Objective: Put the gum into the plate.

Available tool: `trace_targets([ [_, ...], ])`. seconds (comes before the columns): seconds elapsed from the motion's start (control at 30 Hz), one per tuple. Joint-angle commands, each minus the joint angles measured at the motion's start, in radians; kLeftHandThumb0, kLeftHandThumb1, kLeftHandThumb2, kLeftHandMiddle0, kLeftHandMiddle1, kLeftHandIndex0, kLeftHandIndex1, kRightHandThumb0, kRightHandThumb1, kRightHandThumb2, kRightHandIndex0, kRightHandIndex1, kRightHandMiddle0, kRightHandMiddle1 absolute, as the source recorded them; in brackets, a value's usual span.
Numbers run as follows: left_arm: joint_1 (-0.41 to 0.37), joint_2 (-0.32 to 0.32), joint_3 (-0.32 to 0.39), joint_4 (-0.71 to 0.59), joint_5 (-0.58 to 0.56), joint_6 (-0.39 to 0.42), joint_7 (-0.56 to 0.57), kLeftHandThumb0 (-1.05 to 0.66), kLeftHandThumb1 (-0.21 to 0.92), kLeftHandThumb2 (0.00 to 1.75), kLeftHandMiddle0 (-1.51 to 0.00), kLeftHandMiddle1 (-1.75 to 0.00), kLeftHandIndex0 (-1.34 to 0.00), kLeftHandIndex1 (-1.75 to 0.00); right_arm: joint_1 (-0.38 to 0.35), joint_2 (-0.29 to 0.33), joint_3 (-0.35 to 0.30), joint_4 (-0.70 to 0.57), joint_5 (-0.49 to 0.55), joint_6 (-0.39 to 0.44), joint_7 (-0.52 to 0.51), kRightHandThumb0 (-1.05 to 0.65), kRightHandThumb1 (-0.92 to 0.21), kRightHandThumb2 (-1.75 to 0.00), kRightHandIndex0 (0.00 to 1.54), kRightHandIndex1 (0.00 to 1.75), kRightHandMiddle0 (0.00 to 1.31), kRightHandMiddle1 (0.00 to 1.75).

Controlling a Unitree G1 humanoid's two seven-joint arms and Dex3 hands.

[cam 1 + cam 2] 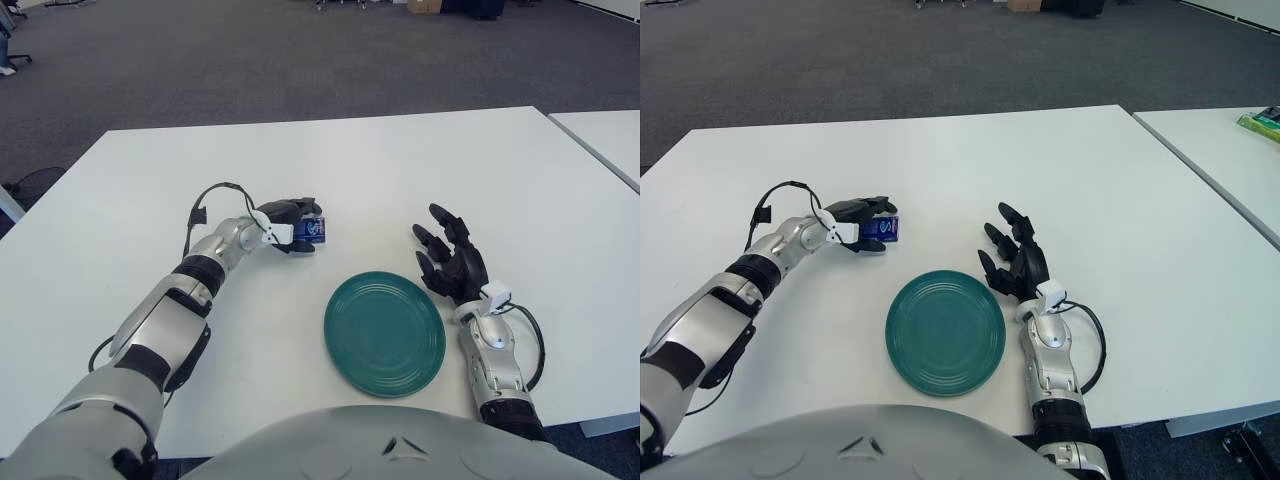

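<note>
Count: one gum pack, one plate, two hands, two worktops.

One small blue gum pack (312,230), one round green plate (385,333), one left hand (288,226) and one right hand (452,262), each with three dark fingers (440,215). One white worktop (330,160) carries them; a second white worktop (1210,160) stands to the right.

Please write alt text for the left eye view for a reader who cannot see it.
The robot's left hand grips a small blue gum pack on the white table, up and left of an empty green plate. Its right hand shows open just right of the plate.
</note>
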Motion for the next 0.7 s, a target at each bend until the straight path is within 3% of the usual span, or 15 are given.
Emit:
trace_targets([
  [0.0, -0.019, -0.001, -0.022, 0.042, 0.030, 0.024, 0.022, -1.05, 0.92, 0.35, -0.12, 0.00, 0.00, -0.81, 0.101, 0.016, -0.003, 0.123, 0.004, 0.070, -0.003, -0.46, -0.57, -0.68, 0.50, 0.14, 0.00, 0.55],
  [0.33, -0.032, -0.006, -0.055, 0.102, 0.042, 0.043, 0.045, -1.05, 0.92, 0.35, -0.12, 0.00, 0.00, -0.88, 0.100, 0.024, -0.008, 0.127, 0.015, 0.068, -0.005, -0.41, -0.55, -0.71, 0.50, 0.14, 0.00, 0.56],
  [0.47, -0.023, -0.006, -0.064, 0.118, 0.048, 0.043, 0.067, -1.03, 0.92, 0.32, -0.22, -0.07, -0.01, -1.09, 0.098, 0.027, -0.011, 0.129, 0.015, 0.065, -0.007, -0.38, -0.54, -0.74, 0.51, 0.15, 0.00, 0.59],
  [0.5, -0.021, -0.007, -0.067, 0.123, 0.050, 0.045, 0.076, -0.95, 0.92, 0.25, -0.21, -0.58, -0.03, -1.30, 0.097, 0.028, -0.011, 0.130, 0.014, 0.064, -0.007, -0.38, -0.55, -0.75, 0.51, 0.15, 0.00, 0.60],
  [0.57, -0.021, -0.015, -0.075, 0.151, 0.058, 0.055, 0.105, -0.88, 0.92, 0.19, -0.15, -1.10, -0.05, -1.50, 0.096, 0.029, -0.013, 0.133, 0.014, 0.062, -0.006, -0.38, -0.55, -0.75, 0.52, 0.15, 0.00, 0.60],
  [0.6, -0.021, -0.024, -0.076, 0.172, 0.058, 0.070, 0.126, -0.71, 0.79, 0.48, -0.27, -1.34, -0.19, -1.58, 0.095, 0.029, -0.013, 0.135, 0.013, 0.061, -0.006, -0.37, -0.55, -0.76, 0.53, 0.16, 0.00, 0.61],
  [0.67, -0.022, -0.035, -0.077, 0.197, 0.057, 0.087, 0.154, -0.58, 0.63, 0.79, -0.43, -1.54, -0.34, -1.66, 0.093, 0.030, -0.014, 0.137, 0.013, 0.059, -0.006, -0.37, -0.56, -0.76, 0.54, 0.17, 0.00, 0.62],
])
